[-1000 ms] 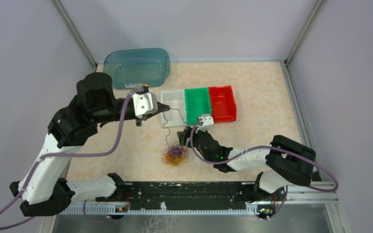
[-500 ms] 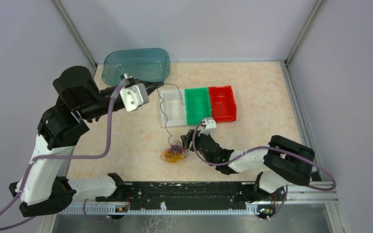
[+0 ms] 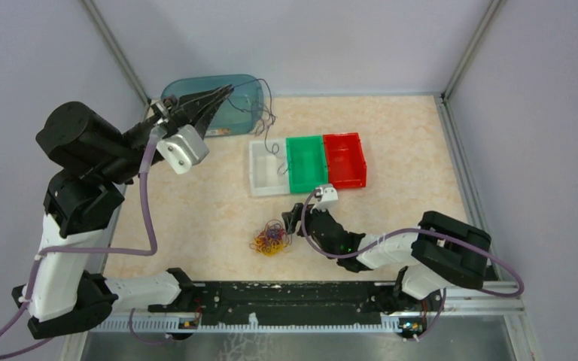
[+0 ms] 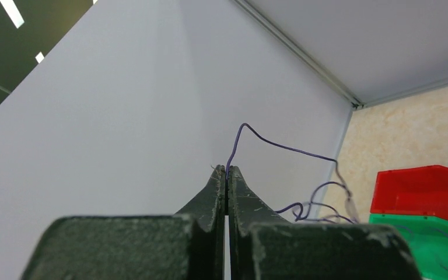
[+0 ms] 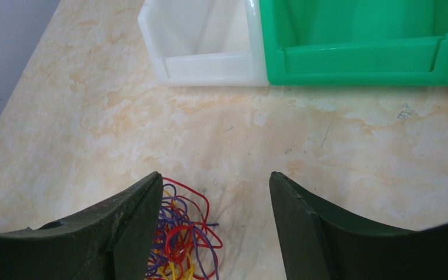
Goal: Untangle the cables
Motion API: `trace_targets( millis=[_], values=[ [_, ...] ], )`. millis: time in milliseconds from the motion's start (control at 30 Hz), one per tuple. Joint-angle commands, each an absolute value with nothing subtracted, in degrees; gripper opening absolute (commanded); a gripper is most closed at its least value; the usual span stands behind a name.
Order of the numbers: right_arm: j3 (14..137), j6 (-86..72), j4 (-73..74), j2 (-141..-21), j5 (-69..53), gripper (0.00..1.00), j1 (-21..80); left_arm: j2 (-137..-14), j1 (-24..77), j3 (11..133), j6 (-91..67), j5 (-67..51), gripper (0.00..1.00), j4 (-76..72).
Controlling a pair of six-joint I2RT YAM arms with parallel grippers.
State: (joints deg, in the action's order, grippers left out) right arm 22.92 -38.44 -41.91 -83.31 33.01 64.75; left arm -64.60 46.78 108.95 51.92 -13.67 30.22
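**Cables.** One thin dark purple wire is clear of the bundle. It is pinched partway along and hangs in slack loops over the white plastic bin. I cannot tell whether its lower end touches the bin. The other cables are a small clump of curly purple, red and yellow-orange wires. The clump lies on the beige marbled tabletop on the near side of the bins, well apart from the hanging wire.

**Left gripper**. It is clenched on the purple wire, and in the wrist view the wire comes out from between the pressed tips. The gripper is held high in front of the translucent teal tub. My judgement is that the height keeps the wire's full length off the clump.

**Right gripper**. Its jaws are spread and empty, and it sits low just beside the clump. It is probably placed to steady the clump or take the next strand.

**Bins.** A green bin and a red bin adjoin the white one. They are probably for sorting the freed wires.
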Motion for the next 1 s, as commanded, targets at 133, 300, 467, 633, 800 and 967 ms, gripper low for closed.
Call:
trace_targets(
  millis=[133, 300, 467, 633, 800, 967],
  values=[
    [23.31, -35.24, -39.85, -74.43, 34.63, 0.69, 65.47, -63.83, 47.00, 105.68, 54.52, -12.68, 0.00, 26.54],
    [24.16, -32.55, -37.28, -68.67, 35.97, 0.71, 65.47, -62.30, 47.11, 99.36, 53.71, -12.00, 0.00, 25.80],
    [25.83, -29.14, -33.61, -64.12, 38.70, 0.72, 65.38, -61.21, 47.11, 92.40, 52.74, -10.28, 0.00, 25.00],
    [28.21, -25.81, -29.58, -61.45, 41.40, 0.73, 65.09, -60.85, 47.05, 85.22, 52.23, -7.36, 0.00, 23.08],
    [30.86, -25.86, -24.15, -59.89, 41.90, 0.73, 62.80, -63.81, 47.02, 81.17, 50.46, -0.48, 0.00, 21.77],
    [30.95, -26.88, -21.03, -57.89, 41.25, 0.73, 60.58, -67.73, 46.23, 77.84, 49.59, 7.14, 0.00, 19.99]
  ],
)
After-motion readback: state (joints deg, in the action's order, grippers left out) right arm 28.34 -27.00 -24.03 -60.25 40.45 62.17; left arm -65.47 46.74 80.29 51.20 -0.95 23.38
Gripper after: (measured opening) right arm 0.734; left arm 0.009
